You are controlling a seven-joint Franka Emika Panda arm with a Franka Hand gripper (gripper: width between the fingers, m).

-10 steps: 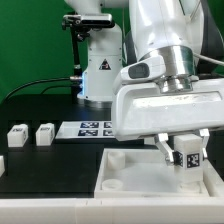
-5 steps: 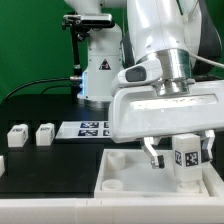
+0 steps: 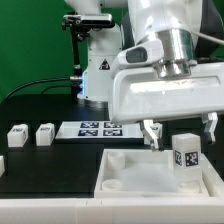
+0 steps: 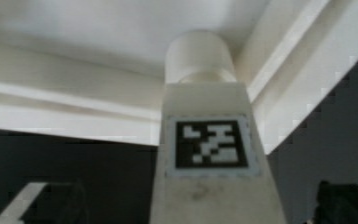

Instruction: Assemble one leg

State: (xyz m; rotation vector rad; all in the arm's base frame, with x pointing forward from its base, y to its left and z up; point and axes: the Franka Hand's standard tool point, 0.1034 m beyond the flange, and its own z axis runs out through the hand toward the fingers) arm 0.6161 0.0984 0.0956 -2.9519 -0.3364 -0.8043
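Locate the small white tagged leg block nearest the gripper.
The leg stands on the large white panel at the exterior view's right, below the open gripper.

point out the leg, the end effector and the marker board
the leg (image 3: pixel 187 160): exterior view, on its tag face
the end effector (image 3: pixel 181 136): exterior view, midway between fingertips
the marker board (image 3: pixel 93 128): exterior view, its middle

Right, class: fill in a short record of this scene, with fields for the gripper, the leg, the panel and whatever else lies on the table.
gripper: open, just above the leg, holding nothing
leg: upright on the white panel, tag facing the exterior view, apart from both fingers
white panel: flat at the front, the leg standing toward the exterior view's right
small white blocks: two, loose on the dark table at the exterior view's left
marker board: flat, behind the panel
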